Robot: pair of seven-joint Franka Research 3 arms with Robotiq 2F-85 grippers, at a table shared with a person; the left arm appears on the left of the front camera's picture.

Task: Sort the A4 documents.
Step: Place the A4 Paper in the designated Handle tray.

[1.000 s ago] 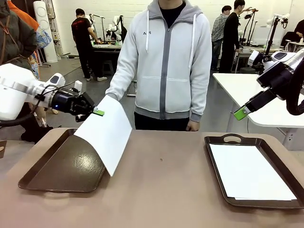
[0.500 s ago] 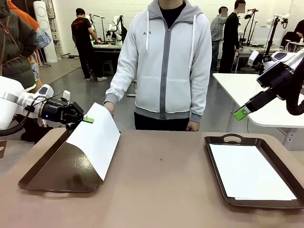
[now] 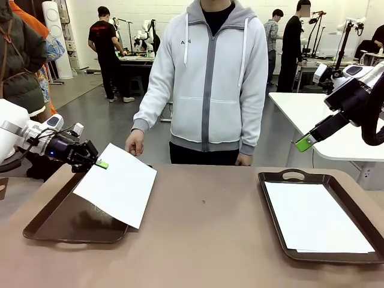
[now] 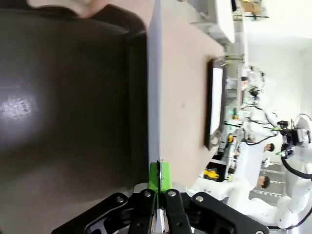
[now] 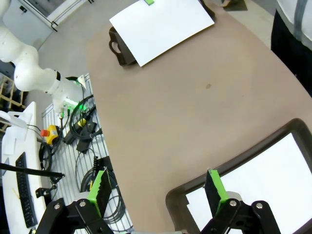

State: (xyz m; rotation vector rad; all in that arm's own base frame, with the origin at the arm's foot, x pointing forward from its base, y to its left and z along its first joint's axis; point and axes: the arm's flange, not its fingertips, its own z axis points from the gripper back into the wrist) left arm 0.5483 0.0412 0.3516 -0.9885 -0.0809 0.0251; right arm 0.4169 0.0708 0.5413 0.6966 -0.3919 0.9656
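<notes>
1. The left gripper [image 3: 101,164] pinches the left edge of a white sheet of paper [image 3: 117,185], jaws pressed together on it, green pads showing.
2. That sheet hangs tilted over the left dark brown tray [image 3: 57,222], its lower edge reaching past the tray's right rim toward the tan table [image 3: 204,240].
3. A person in a grey hoodie stands at the far side, one hand [image 3: 135,143] just behind the sheet.
4. The right gripper [image 3: 305,143] hovers above the far right of the table, jaws spread and empty.
5. A second tray [image 3: 282,175] on the right holds more white paper [image 3: 315,219] lying flat.
</notes>
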